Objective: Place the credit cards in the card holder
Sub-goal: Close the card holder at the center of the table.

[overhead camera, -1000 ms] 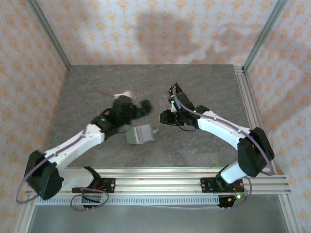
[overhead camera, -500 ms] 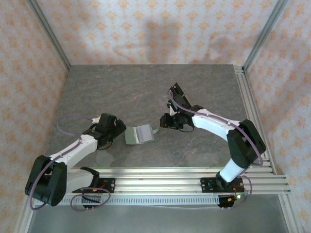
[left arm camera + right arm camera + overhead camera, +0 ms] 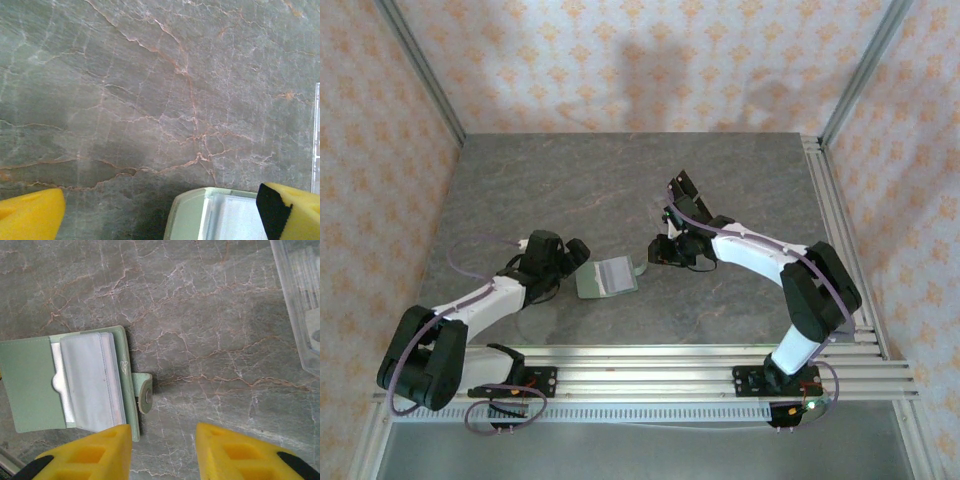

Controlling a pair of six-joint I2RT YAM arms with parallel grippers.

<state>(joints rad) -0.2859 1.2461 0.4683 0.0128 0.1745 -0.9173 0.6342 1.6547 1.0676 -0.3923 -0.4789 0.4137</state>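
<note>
Square sage holder lies open on veined stone desk; left fingers spread wide, right fingers apart, empty.

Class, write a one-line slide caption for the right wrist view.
Right claw hovers open over the marble table, beside the opened card holder and its snap tab.

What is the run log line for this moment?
wallet: open, flat | left pincer: open, beside wallet | right pincer: open, empty, near tab
</note>
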